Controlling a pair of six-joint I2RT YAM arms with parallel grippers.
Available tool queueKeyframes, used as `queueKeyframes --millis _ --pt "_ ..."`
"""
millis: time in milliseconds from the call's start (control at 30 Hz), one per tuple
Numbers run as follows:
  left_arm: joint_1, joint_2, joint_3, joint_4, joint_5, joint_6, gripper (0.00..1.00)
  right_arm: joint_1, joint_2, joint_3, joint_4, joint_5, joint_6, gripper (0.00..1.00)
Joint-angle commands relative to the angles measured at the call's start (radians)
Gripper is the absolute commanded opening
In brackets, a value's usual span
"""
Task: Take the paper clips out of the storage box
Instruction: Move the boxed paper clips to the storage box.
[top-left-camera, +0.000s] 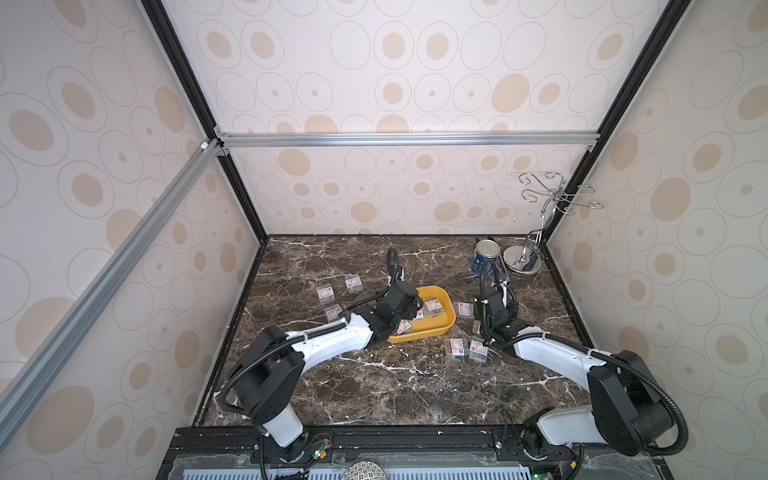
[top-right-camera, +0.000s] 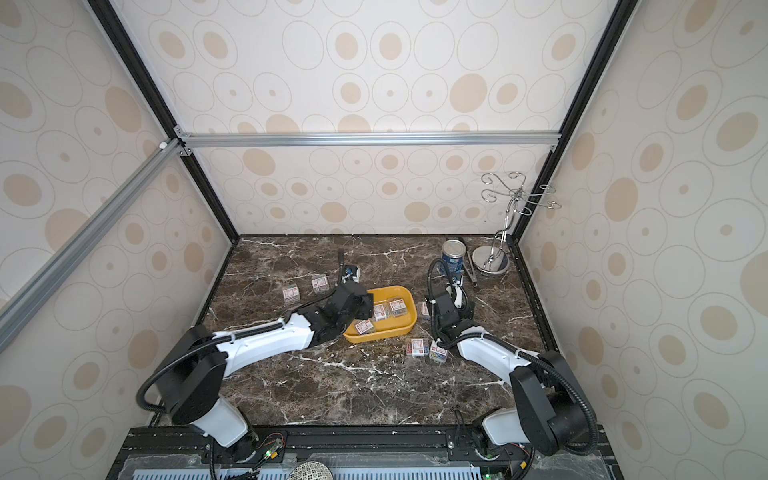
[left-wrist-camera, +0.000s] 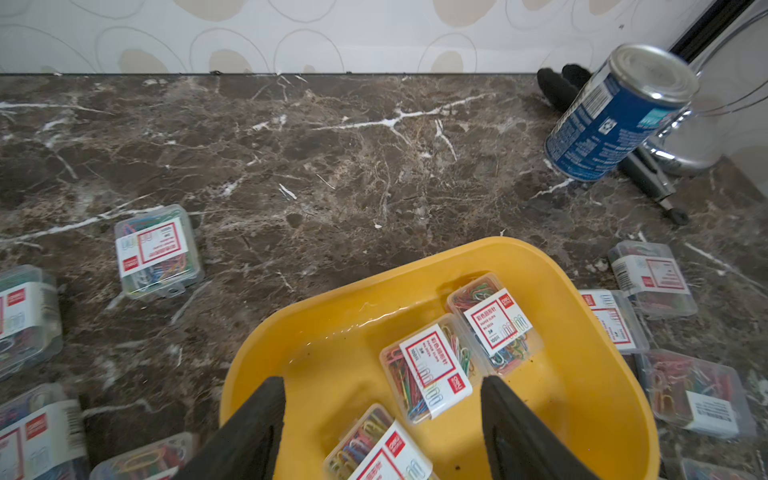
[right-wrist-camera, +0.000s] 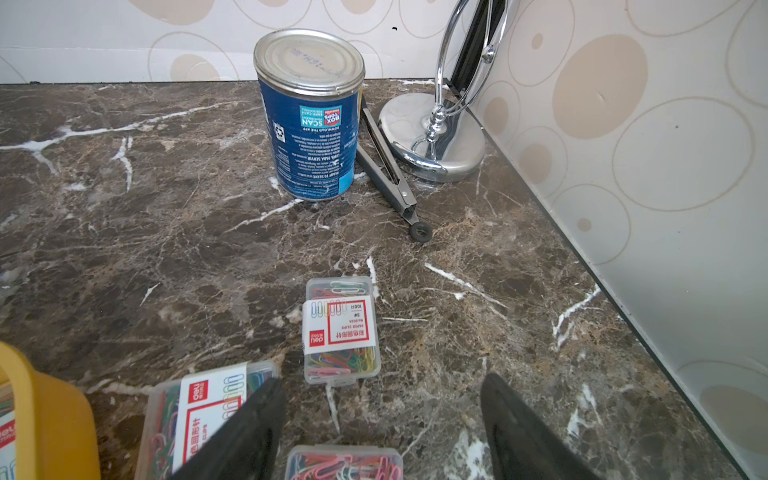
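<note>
The storage box, a shallow yellow tray (top-left-camera: 419, 337) (left-wrist-camera: 415, 274), sits mid-table. In the left wrist view three boxes of paper clips lie in it: one at the far side (left-wrist-camera: 494, 324), one in the middle (left-wrist-camera: 428, 370) and one nearest the wrist (left-wrist-camera: 378, 449). My left gripper (left-wrist-camera: 382, 399) hangs open over the tray, its fingers either side of the nearest box and not touching it. Other paper clip boxes lie on the marble left (top-left-camera: 325, 293) and right (top-left-camera: 456, 347) of the tray. My right gripper (right-wrist-camera: 382, 399) stands open over the table right of the tray, above one box (right-wrist-camera: 340, 328).
A blue-labelled tin can (top-left-camera: 484, 255) (right-wrist-camera: 309, 116), metal tongs (right-wrist-camera: 388, 166) and a chrome hook stand (top-left-camera: 524, 259) occupy the back right corner. Enclosure walls close in the back and both sides. Loose boxes (left-wrist-camera: 158, 253) (right-wrist-camera: 345, 461) lie close around both grippers.
</note>
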Motion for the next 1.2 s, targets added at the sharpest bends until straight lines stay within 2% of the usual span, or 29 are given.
queueKeyframes --millis 0,233,367,567,767,967,1167 --pt "-0.006 0.088 0.086 -0.148 0.006 0.001 0.73 0.0 0.014 0.021 -0.004 0.003 0.004 0.76" --pt "-0.007 0.255 0.225 -0.227 0.032 0.013 0.73 0.0 0.03 0.037 -0.017 0.002 0.003 0.76" --pt "-0.005 0.314 0.259 -0.241 0.013 0.021 0.75 0.002 0.036 0.042 -0.022 0.002 0.003 0.76" --pt "-0.005 0.378 0.291 -0.228 0.067 0.034 0.76 0.001 0.034 0.041 -0.02 0.0 0.003 0.76" --pt "-0.005 0.408 0.307 -0.229 0.079 0.033 0.8 0.001 0.04 0.045 -0.023 -0.002 0.001 0.76" --pt "-0.005 0.42 0.317 -0.218 0.113 0.043 0.96 0.002 0.038 0.049 -0.041 -0.005 0.006 0.76" --pt "-0.008 0.362 0.265 -0.176 0.171 0.034 0.96 0.002 0.029 0.041 -0.033 -0.006 0.006 0.76"
